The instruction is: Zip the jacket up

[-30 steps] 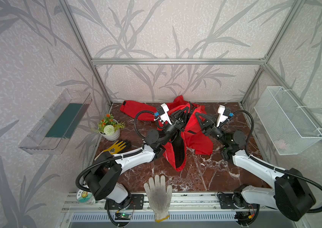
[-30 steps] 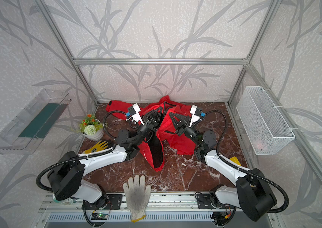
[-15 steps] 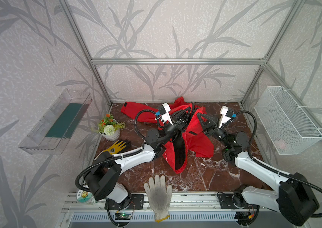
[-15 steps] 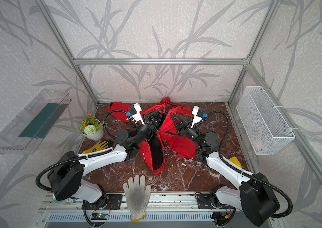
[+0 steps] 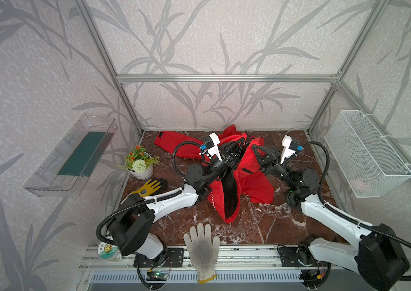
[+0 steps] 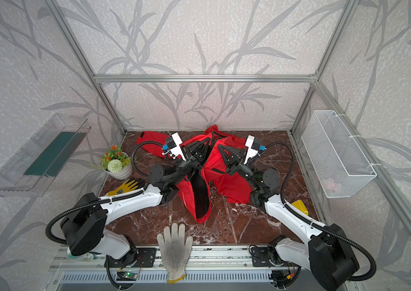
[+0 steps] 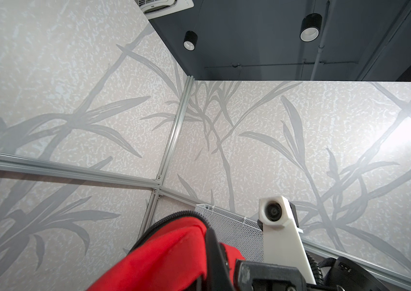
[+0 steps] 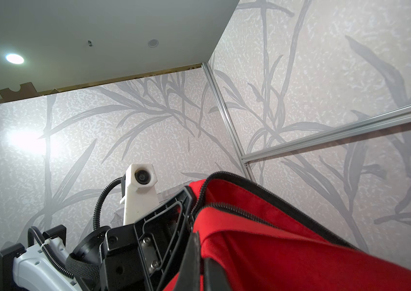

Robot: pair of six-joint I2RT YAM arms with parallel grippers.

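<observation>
Top views, change: the right gripper (image 5: 256, 150) has stayed about as far from the left gripper (image 5: 239, 146), so the jacket (image 5: 257, 184) hangs about as wide open, with about as much black lining (image 5: 229, 191) showing.
Top views, place: the jacket is held up over the middle of the bench (image 5: 262, 226), straight beyond the white glove (image 5: 201, 244) and well apart from it.
Top views, meaning: the two front edges look separated and the zipper is not yet joined, so the task seems to be at an early stage.
Top views, writing: small white lettering (image 5: 213, 201) runs along one front edge but is too small to read.
Left wrist, grip: the left gripper is pressed together, pinching red cloth beside the zipper teeth (image 7: 174, 216).
Right wrist, grip: the right gripper is pressed together on the jacket's zipper edge (image 8: 262, 194) — no legible writing.
</observation>
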